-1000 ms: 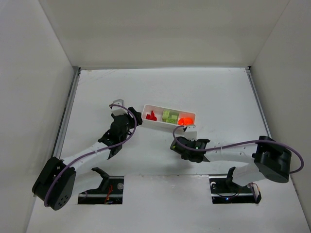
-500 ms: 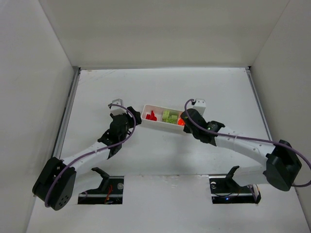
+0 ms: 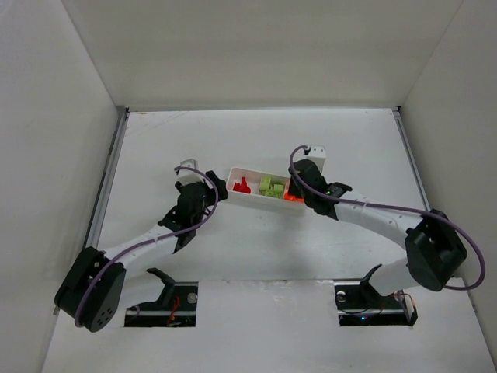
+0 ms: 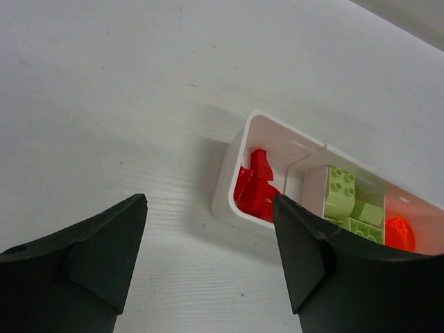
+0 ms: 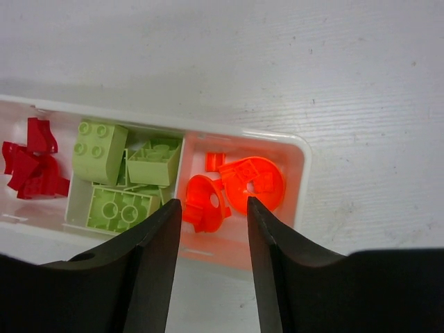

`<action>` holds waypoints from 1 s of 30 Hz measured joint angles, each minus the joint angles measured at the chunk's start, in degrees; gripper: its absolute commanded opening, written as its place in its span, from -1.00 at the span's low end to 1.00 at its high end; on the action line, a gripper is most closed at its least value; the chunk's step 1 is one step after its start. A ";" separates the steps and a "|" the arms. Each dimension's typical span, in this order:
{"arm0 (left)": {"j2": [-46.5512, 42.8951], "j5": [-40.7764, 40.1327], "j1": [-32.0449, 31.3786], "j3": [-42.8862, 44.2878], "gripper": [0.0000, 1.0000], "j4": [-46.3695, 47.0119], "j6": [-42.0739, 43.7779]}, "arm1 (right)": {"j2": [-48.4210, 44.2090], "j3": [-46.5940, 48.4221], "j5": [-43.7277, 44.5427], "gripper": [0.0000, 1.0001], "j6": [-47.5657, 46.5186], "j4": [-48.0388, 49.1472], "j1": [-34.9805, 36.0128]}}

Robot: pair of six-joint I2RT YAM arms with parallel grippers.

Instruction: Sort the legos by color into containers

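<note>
Raised above the white table (image 3: 155, 148), left of centre, the left gripper (image 3: 211, 191) sits just off the left end of the long white tray (image 3: 250, 196). Its wrist camera shows the two black fingers (image 4: 90, 257) spread wide, with bare table and the tray's left end showing between them and nothing held. The tray's rounded left corner shows in the gap, a little toward the right-hand finger, and touches neither tip.

The tray lies across the middle of the table at a slight slant, its right end nearer the arm bases. The red legos (image 4: 255, 189) are piled against one another in the left compartment. The lime green legos (image 5: 118, 173) fill the middle compartment; they are studded bricks, some with studs up and some turned over. The orange legos (image 5: 243, 182) lie in the right compartment, a round piece with a curved one touching it.

The right gripper (image 5: 213, 203) hangs directly over that right compartment, pointing down into it. Its jaws stand parted by a narrow gap and clamp nothing. The curved orange piece lies on the tray floor below and shows in the gap, close to the fingertip on the green side. From above, the right wrist covers most of this compartment, leaving only a sliver of orange at its near edge.
</note>
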 measured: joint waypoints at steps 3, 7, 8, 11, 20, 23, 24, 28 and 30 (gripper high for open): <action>0.57 -0.04 0.33 0.00 0.47 -0.04 -0.02 | -2.34 -0.37 0.33 0.01 -0.68 0.31 -0.04; 0.57 -0.92 0.68 0.00 1.00 -0.02 0.09 | -10.64 -3.89 1.84 -0.07 -0.98 2.21 0.39; 0.57 -1.46 0.68 0.00 1.00 -0.04 0.26 | -13.79 -5.79 2.47 -0.15 -0.96 3.43 0.79; 0.90 -3.26 0.94 0.00 1.00 -0.02 0.52 | -22.25 -12.59 3.98 -0.40 -0.11 7.10 1.90; -1.11 -9.29 4.09 -1.73 1.00 -1.79 0.92 | -34.47 -32.39 6.88 -0.43 8.31 13.07 0.61; -5.14 -10.45 5.18 -1.97 1.00 -4.92 -0.17 | -37.29 -34.53 9.35 0.00 9.57 15.21 0.26; -6.36 -10.95 5.49 -1.97 1.00 -5.95 -0.74 | -38.12 -35.30 10.19 0.08 9.81 16.61 0.17; -9.92 -12.11 6.99 -1.92 1.00 -12.20 -3.37 | -37.99 -37.94 11.80 0.25 10.23 20.37 -1.66; -10.25 -12.44 7.50 -1.81 1.00 -16.20 -4.59 | -37.24 -38.34 11.91 0.27 10.21 20.65 -2.38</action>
